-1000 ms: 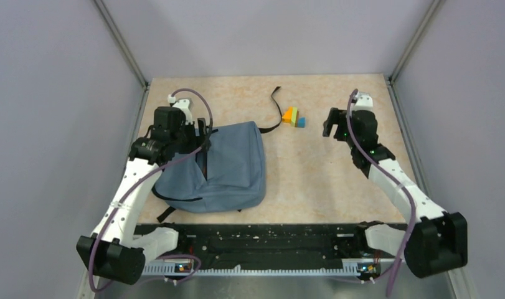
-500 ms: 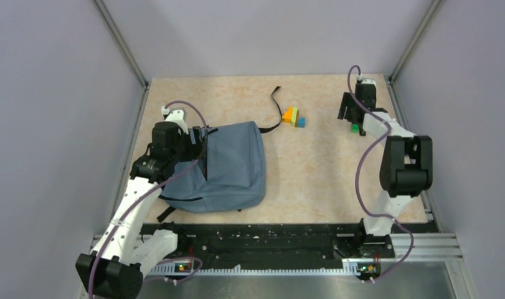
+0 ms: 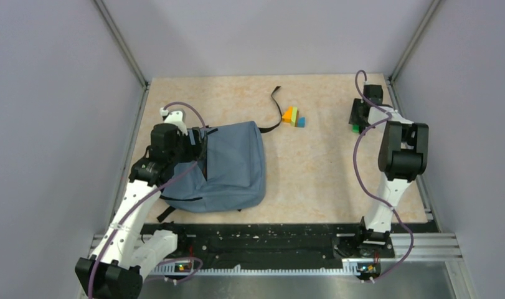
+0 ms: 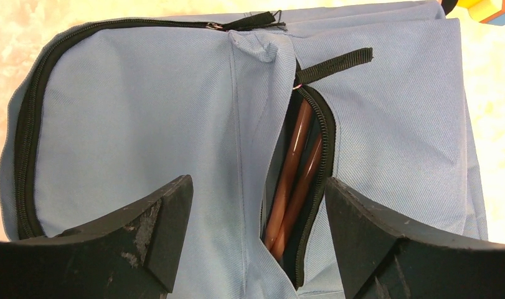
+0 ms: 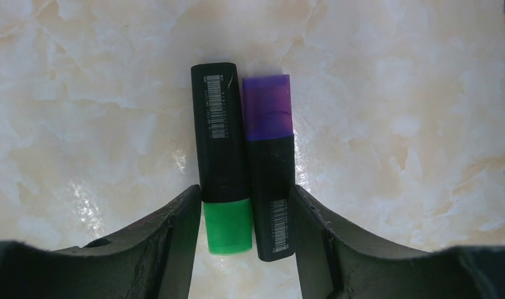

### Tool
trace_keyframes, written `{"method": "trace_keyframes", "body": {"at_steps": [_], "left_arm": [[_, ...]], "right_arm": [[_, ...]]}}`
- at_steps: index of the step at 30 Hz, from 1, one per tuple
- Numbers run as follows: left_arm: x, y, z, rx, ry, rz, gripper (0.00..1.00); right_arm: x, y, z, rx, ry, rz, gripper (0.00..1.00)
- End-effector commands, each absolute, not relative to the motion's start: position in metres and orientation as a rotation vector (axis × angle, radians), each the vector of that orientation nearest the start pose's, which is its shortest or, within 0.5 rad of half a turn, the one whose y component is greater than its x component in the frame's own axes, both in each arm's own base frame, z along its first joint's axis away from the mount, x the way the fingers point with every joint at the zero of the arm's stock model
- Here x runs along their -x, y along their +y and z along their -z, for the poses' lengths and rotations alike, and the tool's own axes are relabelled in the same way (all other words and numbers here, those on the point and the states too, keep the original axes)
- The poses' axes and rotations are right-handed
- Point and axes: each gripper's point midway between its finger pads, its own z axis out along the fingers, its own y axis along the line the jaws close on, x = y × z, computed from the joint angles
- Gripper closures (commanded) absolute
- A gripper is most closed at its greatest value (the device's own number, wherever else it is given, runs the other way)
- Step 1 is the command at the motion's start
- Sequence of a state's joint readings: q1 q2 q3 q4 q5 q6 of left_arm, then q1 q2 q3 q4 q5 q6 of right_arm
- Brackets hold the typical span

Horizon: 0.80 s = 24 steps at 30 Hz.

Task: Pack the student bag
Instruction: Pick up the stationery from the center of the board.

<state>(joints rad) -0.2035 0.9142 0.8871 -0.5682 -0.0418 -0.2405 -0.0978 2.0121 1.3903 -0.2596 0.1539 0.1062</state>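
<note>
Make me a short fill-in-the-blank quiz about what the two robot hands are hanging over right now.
1. The right hand straddles a green-capped highlighter and a second highlighter whose cap is ____.
2. Those two lie side by side on the table, with their caps pointing ____ ways.
3. The left hand hangs over the backpack, whose zipper is ____.
Missing words: purple; opposite; open.
</note>
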Motion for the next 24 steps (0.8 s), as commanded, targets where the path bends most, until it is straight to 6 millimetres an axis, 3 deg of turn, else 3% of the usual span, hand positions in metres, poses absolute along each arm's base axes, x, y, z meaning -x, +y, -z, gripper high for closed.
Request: {"method": "trace_keyframes", "body": {"at_steps": [1,8,12,16,24], "left_arm": [[-0.290,-0.060,-0.210,0.063,2.122,0.209,0.18],[-0.292,-0.059,-0.208,0.064,2.129,0.199,0.18],[-0.293,-0.058,-0.207,0.066,2.133,0.191,0.18],[-0.294,-0.060,-0.204,0.061,2.147,0.199,0.18],[-0.293,-0.061,-0.204,0.058,2.147,0.203,0.18]], "right_arm": [[-0.498,-0.064,-0.044,-0.269,2.425,0.144,0.48],[-0.499,-0.067,-0.065,-0.259,2.376,0.185,0.53],[-0.493,-0.058,-0.079,-0.212,2.350,0.282,0.55],[-0.496,-0.052,-0.092,-0.207,2.325,0.293,0.48],[-0.505,-0.048,-0.076,-0.183,2.379,0.275,0.47]]}}
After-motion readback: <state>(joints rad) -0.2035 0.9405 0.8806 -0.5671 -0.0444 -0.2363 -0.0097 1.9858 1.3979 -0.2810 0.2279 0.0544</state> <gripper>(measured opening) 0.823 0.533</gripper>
